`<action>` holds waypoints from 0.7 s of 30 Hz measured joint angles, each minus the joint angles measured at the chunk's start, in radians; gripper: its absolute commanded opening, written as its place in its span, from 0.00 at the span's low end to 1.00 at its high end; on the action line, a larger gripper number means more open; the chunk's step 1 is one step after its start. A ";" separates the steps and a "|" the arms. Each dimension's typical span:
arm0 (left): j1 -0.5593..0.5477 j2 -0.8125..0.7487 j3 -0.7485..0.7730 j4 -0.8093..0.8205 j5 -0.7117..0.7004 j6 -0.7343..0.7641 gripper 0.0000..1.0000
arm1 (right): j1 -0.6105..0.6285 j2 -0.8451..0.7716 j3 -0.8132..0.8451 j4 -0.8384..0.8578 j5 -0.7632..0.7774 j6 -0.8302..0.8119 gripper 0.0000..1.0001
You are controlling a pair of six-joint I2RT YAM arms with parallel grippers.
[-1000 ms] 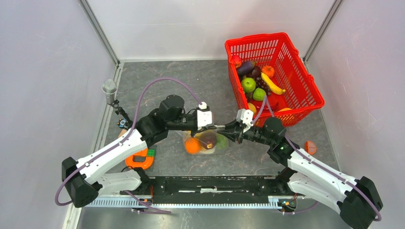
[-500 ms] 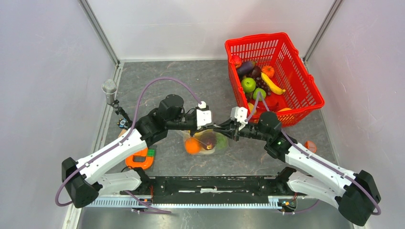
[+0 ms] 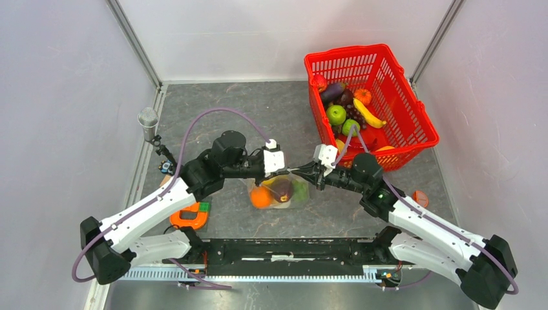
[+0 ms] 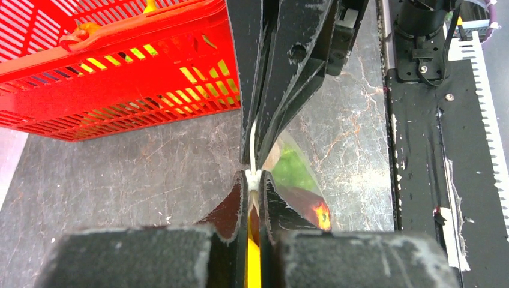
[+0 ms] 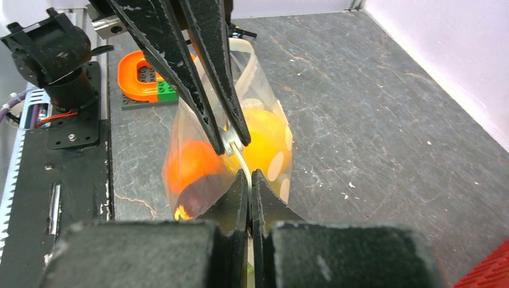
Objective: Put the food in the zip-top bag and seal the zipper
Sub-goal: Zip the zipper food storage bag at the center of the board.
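Note:
The zip-top bag (image 3: 279,192) hangs between both grippers just above the table, with an orange, a purple and a green food piece inside. My left gripper (image 3: 285,173) is shut on the zipper (image 4: 252,144) at the bag's mouth; its tips (image 4: 253,177) pinch the whitish strip. My right gripper (image 3: 300,174) faces it almost tip to tip, shut on the same zipper (image 5: 239,157) with its tips (image 5: 249,175) pressed together. Through the bag (image 5: 228,156) I see an orange fruit (image 5: 189,163) and a yellow one (image 5: 264,137). More food (image 3: 342,110) lies in the red basket.
The red mesh basket (image 3: 400,97) stands at the back right, close behind the right arm, and fills the upper left of the left wrist view (image 4: 90,90). A flat orange letter-shaped toy (image 3: 187,216) lies at the front left. A grey cylinder (image 3: 148,119) stands by the left wall.
The right gripper stayed about where it was and closed on the zipper strip. The left gripper kept its grip and shifted slightly left.

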 measured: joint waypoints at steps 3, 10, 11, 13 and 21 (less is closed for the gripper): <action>0.000 -0.019 -0.012 0.002 -0.021 0.001 0.02 | 0.001 -0.022 -0.006 -0.003 0.031 0.001 0.00; -0.001 -0.051 -0.034 -0.018 -0.084 0.002 0.02 | 0.002 -0.072 -0.040 -0.003 0.091 0.008 0.00; -0.002 -0.060 -0.037 -0.021 -0.099 0.002 0.02 | 0.002 -0.077 -0.043 -0.003 0.098 0.008 0.00; -0.002 -0.081 -0.045 -0.029 -0.128 0.002 0.02 | 0.002 -0.086 -0.047 -0.001 0.113 0.011 0.00; -0.002 -0.152 -0.066 -0.080 -0.215 0.003 0.02 | 0.002 -0.101 -0.055 0.005 0.213 0.038 0.00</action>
